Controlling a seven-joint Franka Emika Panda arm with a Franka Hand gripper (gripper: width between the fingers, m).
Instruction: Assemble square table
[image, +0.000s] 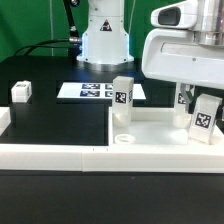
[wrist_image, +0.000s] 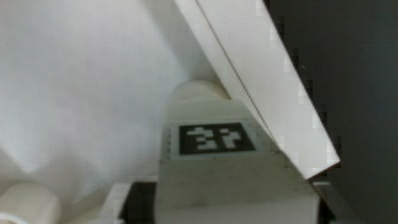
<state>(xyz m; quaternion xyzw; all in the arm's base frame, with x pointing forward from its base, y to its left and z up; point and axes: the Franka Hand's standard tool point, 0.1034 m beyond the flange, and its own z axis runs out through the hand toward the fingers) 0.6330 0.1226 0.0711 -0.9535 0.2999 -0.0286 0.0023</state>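
Nearest you, the border wall (image: 60, 155) is fronting the square slab (image: 150, 126), where your gripper (image: 203, 104) is clenching a tilted leg (image: 206, 120); you are risking jamming it crooked in its hole.

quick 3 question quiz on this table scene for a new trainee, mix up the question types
1. True or false: the marker board lies on top of the square slab.
2. The middle leg, next to the marker board, is: a) standing upright b) lying flat c) hanging in the air.
3. Fill in: the lone leg on the black table sits toward the exterior view's ____.
Key: 1 false; 2 a; 3 left.
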